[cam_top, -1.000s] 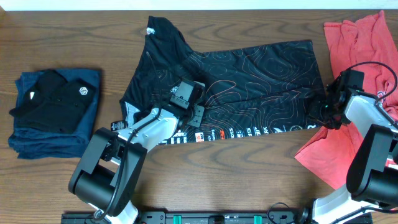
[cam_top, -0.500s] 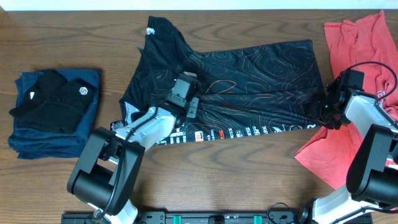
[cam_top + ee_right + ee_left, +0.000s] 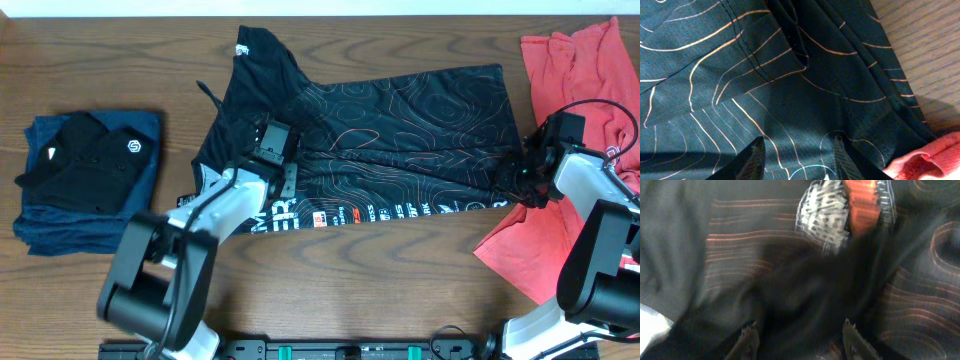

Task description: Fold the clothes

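Jersey (image 3: 400,140) under left claw (image 3: 798,337), right claw (image 3: 799,155); both spread

The black jersey (image 3: 420,120) lies spread across the middle of the table (image 3: 400,290), printed with thin reddish-white contour lines. One sleeve angles to the far left. White lettering and small coloured logos run along its near edge, and its left part is rumpled.

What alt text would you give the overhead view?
A black jersey with thin contour lines lies spread on a wooden table, the left pincer over its left part, the right pincer at its right edge. Folded dark clothes lie left, a red garment right.
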`<state>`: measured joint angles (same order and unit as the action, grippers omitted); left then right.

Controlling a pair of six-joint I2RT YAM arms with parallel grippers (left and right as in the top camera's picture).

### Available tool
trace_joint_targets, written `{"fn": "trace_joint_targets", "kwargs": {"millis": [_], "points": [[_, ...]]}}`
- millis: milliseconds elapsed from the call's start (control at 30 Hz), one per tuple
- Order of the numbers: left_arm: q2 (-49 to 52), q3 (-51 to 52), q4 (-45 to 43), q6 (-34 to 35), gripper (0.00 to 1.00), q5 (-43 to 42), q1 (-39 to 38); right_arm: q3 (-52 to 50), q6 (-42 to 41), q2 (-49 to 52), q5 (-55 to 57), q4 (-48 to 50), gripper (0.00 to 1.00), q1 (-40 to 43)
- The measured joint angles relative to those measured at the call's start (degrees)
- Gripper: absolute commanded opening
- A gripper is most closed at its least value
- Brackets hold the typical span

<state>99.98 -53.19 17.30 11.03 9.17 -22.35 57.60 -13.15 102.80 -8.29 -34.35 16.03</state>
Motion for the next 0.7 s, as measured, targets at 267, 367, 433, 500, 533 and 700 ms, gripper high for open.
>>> {"fn": "trace_joint_targets", "kwargs": {"millis": [267,367,433,500,533,700], "points": [[-7.1,-0.2,13.7,0.3,0.57,0.0,0.0,0.4,-0.7,0.0,2.5,-3.7,0.43,0.0],[-7.1,0.3,13.6,0.4,0.57,0.0,0.2,0.5,-2.2,0.0,5.1,-5.8,0.44,0.0],[-7.1,0.9,13.3,0.8,0.57,0.0,0.8,0.5,-3.0,0.0,6.9,-7.3,0.44,0.0],[-7.0,1.7,13.3,1.2,0.57,0.0,1.7,0.5,-4.1,0.0,9.0,-9.2,0.45,0.0],[-6.9,2.0,13.3,1.5,0.58,0.0,2.2,0.5,-4.7,0.0,9.7,-10.0,0.45,0.0],[-6.3,4.4,12.3,3.0,0.62,0.0,6.3,0.5,-6.4,0.0,11.7,-12.6,0.45,0.2]]}}
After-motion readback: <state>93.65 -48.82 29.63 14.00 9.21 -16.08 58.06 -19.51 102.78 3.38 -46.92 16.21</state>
